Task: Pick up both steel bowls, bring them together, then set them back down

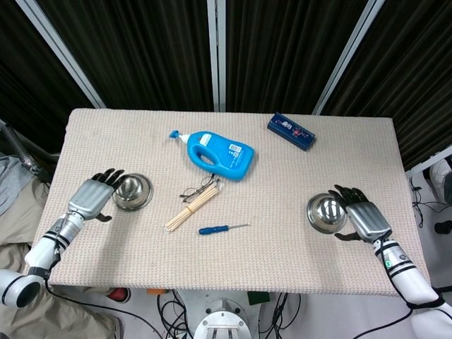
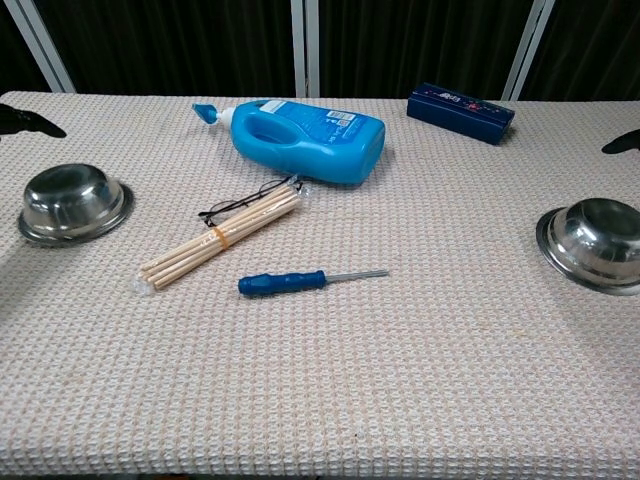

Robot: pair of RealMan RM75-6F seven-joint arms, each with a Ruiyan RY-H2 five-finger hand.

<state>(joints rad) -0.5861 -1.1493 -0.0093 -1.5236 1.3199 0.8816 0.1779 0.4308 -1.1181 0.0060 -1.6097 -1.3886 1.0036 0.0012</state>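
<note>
Resting upside down on the table (image 1: 282, 268), the left steel bowl (image 1: 132, 192) and right steel bowl (image 1: 325, 213) sit beside the left hand (image 1: 92, 198) and right hand (image 1: 366, 220), fingers spread, holding nothing.

Lab: black curtains (image 1: 282, 49), cables (image 1: 169, 307) underneath table (image 1: 296, 261)

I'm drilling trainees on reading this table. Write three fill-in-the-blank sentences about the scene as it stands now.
1. Both steel bowls, the left bowl and the right bowl, rest on the ____.
2. The left hand and the right hand hold ____.
3. The screwdriver has a ____ handle.

Missing words: table; nothing; blue
</note>
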